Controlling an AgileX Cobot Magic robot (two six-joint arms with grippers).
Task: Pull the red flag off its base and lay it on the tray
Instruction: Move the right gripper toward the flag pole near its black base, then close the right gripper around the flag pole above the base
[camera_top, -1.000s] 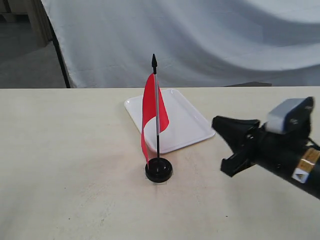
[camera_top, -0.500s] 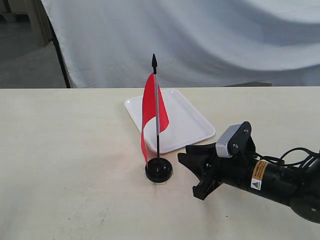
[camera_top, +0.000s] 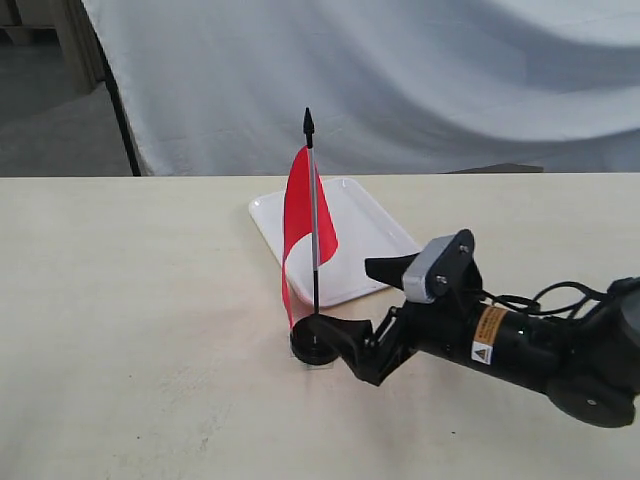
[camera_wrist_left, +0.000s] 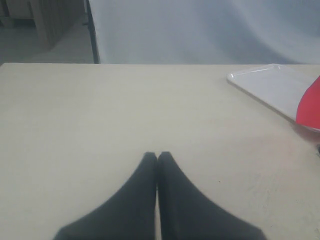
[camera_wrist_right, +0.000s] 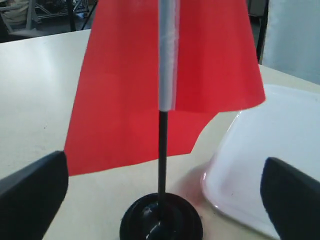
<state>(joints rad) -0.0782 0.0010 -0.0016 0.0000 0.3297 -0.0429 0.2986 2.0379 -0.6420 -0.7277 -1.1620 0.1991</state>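
Note:
The red flag (camera_top: 300, 215) stands upright in the black base (camera_top: 312, 343) on the table, just in front of the white tray (camera_top: 350, 235). My right gripper (camera_top: 347, 296) is open and low at the base's right side. In the right wrist view the flag's cloth (camera_wrist_right: 125, 75) fills the top. Its pole runs down into the base (camera_wrist_right: 161, 220), centred in my right gripper (camera_wrist_right: 163, 170), whose two fingers stand wide apart and clear of the pole. My left gripper (camera_wrist_left: 157, 156) is shut on nothing over bare table, out of the exterior view.
A white cloth backdrop (camera_top: 400, 80) hangs behind the table's far edge. The tray (camera_wrist_right: 270, 150) lies close beside the base. In the left wrist view the tray (camera_wrist_left: 270, 85) and a corner of the red flag (camera_wrist_left: 310, 105) sit at one side.
My right gripper has moved left and down across the table, from well right of the flag to right at the base. It has opened. Flag and base have not moved.

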